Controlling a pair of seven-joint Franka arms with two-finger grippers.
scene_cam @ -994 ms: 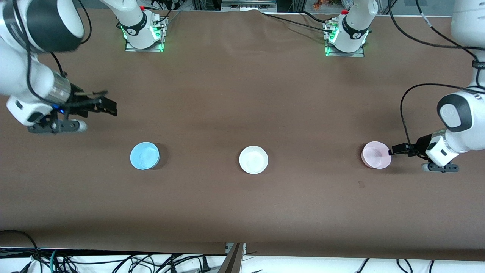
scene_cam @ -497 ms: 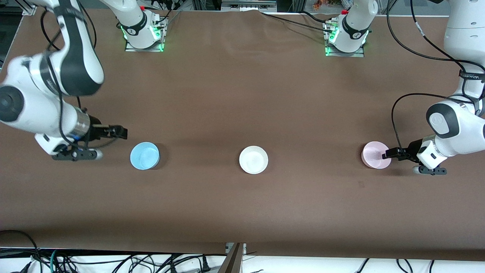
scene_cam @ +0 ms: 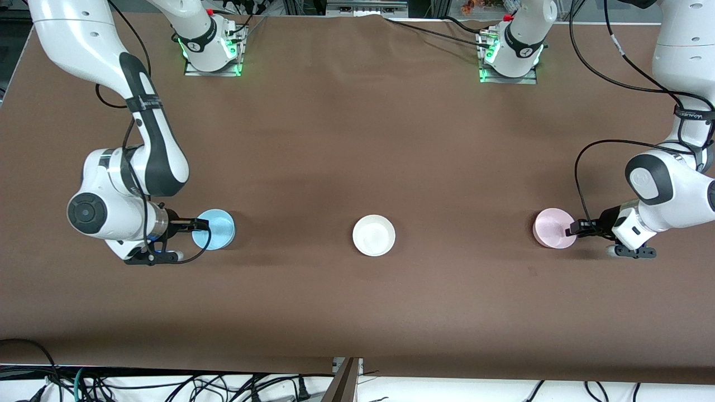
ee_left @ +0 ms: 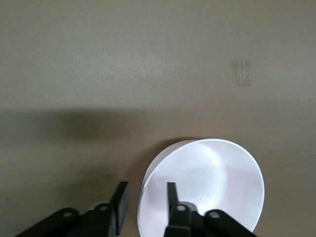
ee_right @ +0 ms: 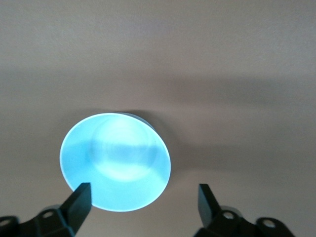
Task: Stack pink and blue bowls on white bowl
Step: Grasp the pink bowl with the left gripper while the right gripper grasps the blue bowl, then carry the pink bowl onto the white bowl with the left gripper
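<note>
Left claw (scene_cam: pixel 570 229) straddling pink bowl (scene_cam: pixel 552 227) rim

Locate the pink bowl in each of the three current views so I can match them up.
Front view: pink bowl on the table toward the left arm's end, left gripper at its rim.
Left wrist view: pink bowl, looking whitish, with one finger inside the rim and one outside.
Right wrist view: not in it; only the blue bowl shows.
Shared landmark: the left gripper straddling the rim.
</note>
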